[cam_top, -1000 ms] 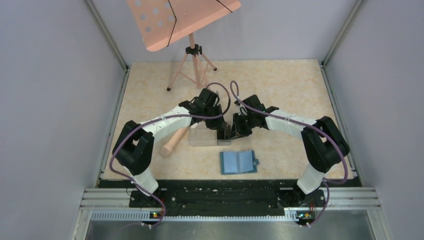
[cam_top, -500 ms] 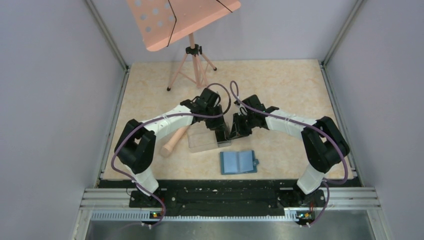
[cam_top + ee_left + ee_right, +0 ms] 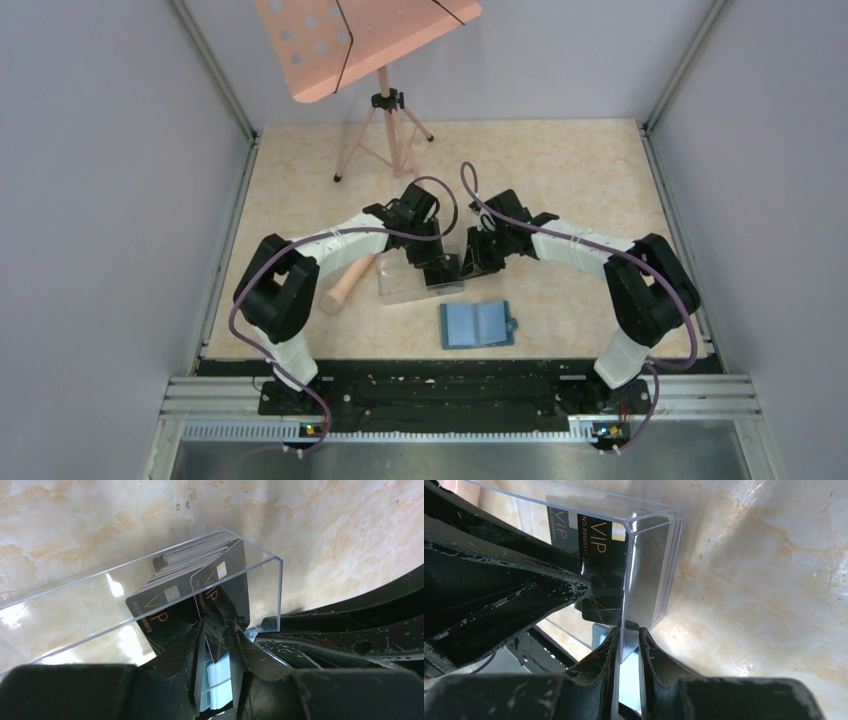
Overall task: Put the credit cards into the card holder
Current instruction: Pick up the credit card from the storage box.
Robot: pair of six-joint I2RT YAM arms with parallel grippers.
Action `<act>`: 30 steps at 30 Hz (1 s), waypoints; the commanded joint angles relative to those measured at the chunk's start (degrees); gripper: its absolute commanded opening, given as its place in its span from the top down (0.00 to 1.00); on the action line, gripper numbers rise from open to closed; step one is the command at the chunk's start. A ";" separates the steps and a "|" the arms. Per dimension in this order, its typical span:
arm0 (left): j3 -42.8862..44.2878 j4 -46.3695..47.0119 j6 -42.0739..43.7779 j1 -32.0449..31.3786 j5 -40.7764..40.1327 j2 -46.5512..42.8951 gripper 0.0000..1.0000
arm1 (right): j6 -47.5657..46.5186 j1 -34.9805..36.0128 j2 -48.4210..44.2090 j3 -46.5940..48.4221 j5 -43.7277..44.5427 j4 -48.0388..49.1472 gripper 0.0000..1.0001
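From above, the left gripper and the right gripper are seen tip to tip at the right end of a clear box on the table. The card holder is laid open and flat just behind both grippers, toward the bases, and is touched by neither. A wooden stick lies beside the left forearm. A pink music stand is set well beyond both grippers.

In the left wrist view, the credit cards are stood as a dark stack inside the box, straight ahead of the fingers. One card is tilted away from the stack, with its lower edge between the narrowly parted jaws; whether it is pinched cannot be told. The right side is crowded by the right gripper's black body.

In the right wrist view, the jaws are closed to a slit on the box's end wall. The cards are seen through the clear wall, ahead and to the left, and are partly hidden by the left gripper's body.
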 commanded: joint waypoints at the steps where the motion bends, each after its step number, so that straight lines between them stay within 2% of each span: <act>1: -0.42 5.47 0.05 -0.60 2.42 1.60 0.69 | -0.31 0.63 -2.66 2.48 -3.66 2.15 0.94; 9: -2.07 5.06 1.00 -0.58 0.12 -2.07 0.51 | -0.48 0.59 -2.42 2.44 -3.66 2.04 0.94; 14: -3.30 6.29 0.70 -0.58 -0.19 -4.56 0.49 | -0.40 0.66 -1.94 2.51 -3.48 1.74 0.94; 22: -2.78 2.69 0.81 -0.39 -3.00 -5.04 0.48 | -0.46 0.65 -1.85 2.52 -3.16 1.38 0.94; 30: -3.34 4.86 0.27 -0.09 -0.07 -4.29 0.48 | -0.63 0.64 -1.45 2.47 -2.82 0.91 0.94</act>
